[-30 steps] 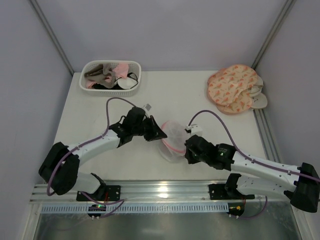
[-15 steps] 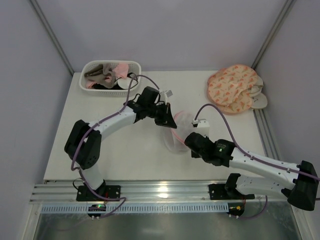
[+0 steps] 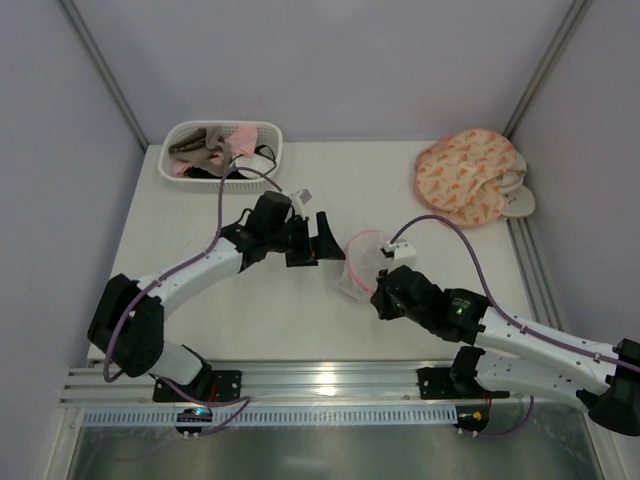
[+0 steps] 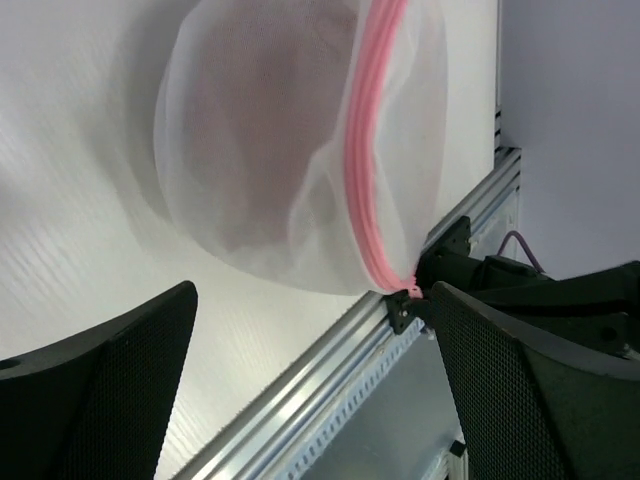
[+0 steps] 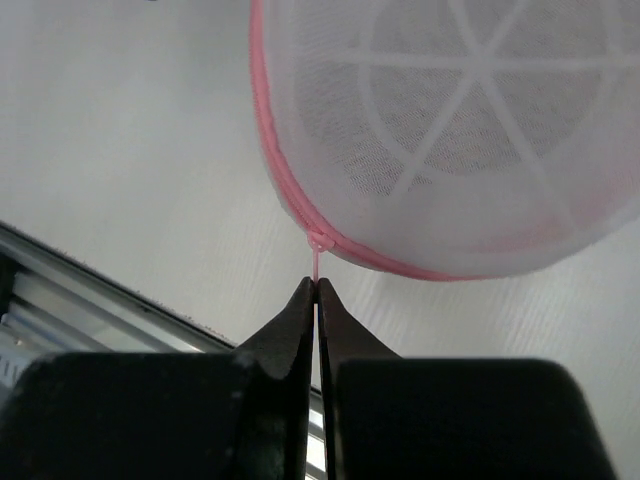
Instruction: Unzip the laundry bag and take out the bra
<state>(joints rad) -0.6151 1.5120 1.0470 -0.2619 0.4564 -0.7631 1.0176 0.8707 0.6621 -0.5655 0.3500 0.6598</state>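
The laundry bag point(image 3: 358, 264), a round white mesh pouch with a pink zipper rim point(image 4: 364, 150), stands on edge mid-table between my two grippers. My right gripper point(image 5: 316, 287) is shut on the thin pink zipper pull point(image 5: 316, 262) at the bag's point(image 5: 450, 130) lower rim. In the top view the right gripper point(image 3: 378, 292) sits at the bag's near right side. My left gripper point(image 3: 325, 250) is open just left of the bag and touches nothing. Its black fingers point(image 4: 95, 400) frame the bag point(image 4: 260, 150) from below. The bra point(image 4: 250, 120) shows only as a dim pinkish shade through the mesh.
A white basket point(image 3: 222, 150) of garments stands at the back left. A peach orange-patterned fabric piece point(image 3: 468, 177) lies at the back right corner. An aluminium rail point(image 3: 320, 380) runs along the table's near edge.
My left gripper has let go of the bag and opened wide. The bag has shifted a little to the right. My right gripper stays shut on the zipper pull.
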